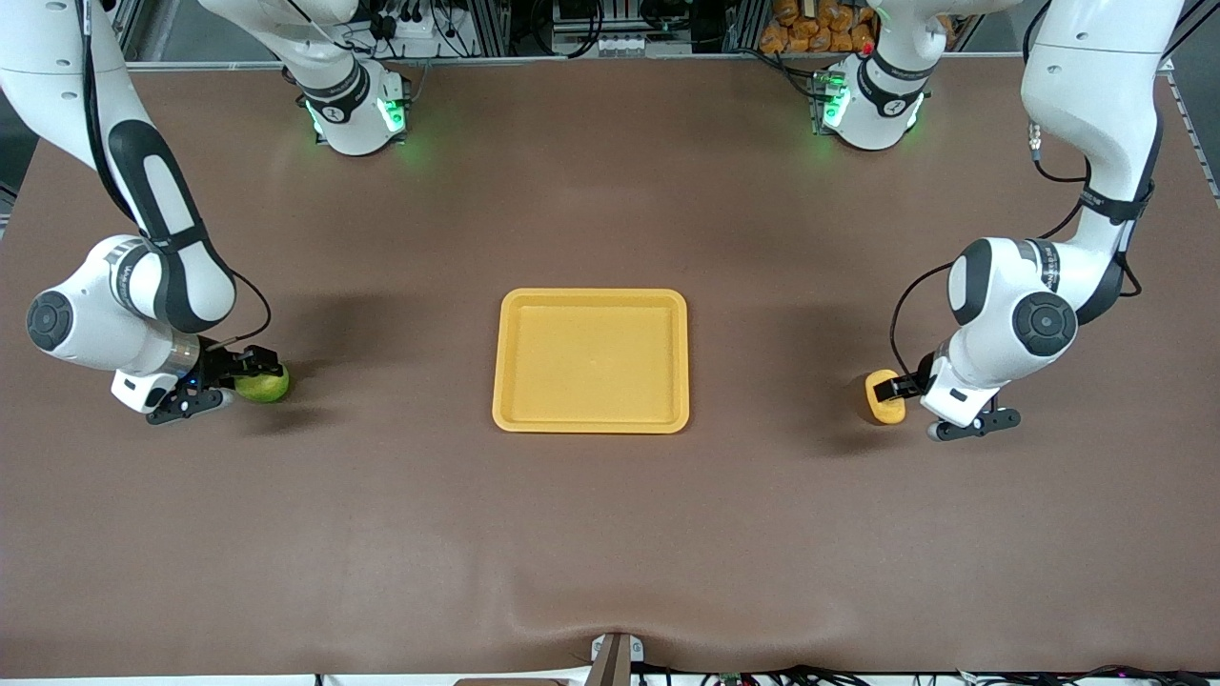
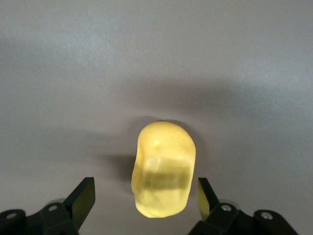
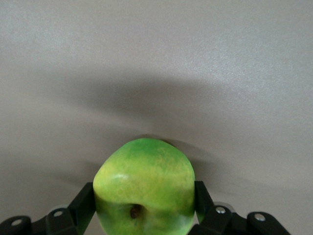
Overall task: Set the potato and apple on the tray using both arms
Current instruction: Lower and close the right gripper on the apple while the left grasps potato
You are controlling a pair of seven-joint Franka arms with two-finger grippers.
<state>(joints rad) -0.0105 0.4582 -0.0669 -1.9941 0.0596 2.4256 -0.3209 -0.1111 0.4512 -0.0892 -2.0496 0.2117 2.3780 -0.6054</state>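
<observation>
Two small, smooth, rounded items may slip, so grip across their middles. Right gripper (image 1: 250, 373) is clamped on the apple (image 1: 264, 385) toward the right arm's end from the tray (image 1: 591, 300). Left gripper (image 1: 896, 388) stands apart around the potato (image 1: 884, 398) on the desk (image 1: 610, 534), toward the left arm's end.

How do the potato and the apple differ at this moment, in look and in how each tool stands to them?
The potato is oblong and yellow-orange; the apple is round and green.
The potato lies toward the left arm's end of the table; the apple toward the right arm's end.
The left tool is open around the potato, with gaps showing; the right tool presses both sides of the apple.
Both sit on the table, outside the tray.
</observation>
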